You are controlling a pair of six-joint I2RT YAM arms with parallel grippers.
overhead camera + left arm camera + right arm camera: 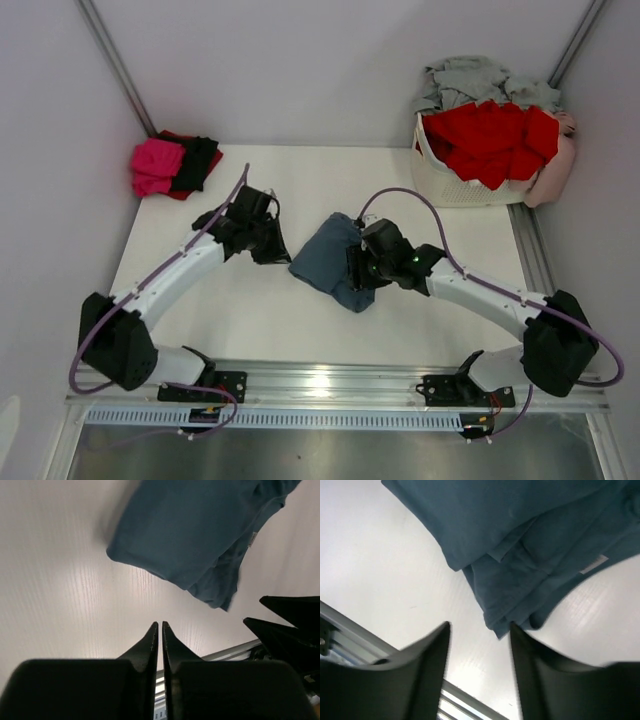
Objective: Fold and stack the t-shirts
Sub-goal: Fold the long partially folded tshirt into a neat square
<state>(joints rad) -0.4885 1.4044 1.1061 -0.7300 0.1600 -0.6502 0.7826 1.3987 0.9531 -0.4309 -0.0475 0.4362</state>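
Observation:
A slate blue-grey t-shirt (325,262) lies folded in a bundle at the middle of the table. It also shows in the left wrist view (190,535) and the right wrist view (520,540), with a small label near its edge. My left gripper (270,250) is shut and empty, just left of the shirt (160,626). My right gripper (362,272) is open and empty, over the shirt's right side, its jaws about half open. Magenta-pink (157,164), black (200,160) and red shirts lie stacked at the far left corner.
A white lattice basket (455,180) stands at the far right, heaped with red shirts (495,135) and pale grey ones (470,78). A metal rail (330,385) runs along the near table edge. White walls close in the table.

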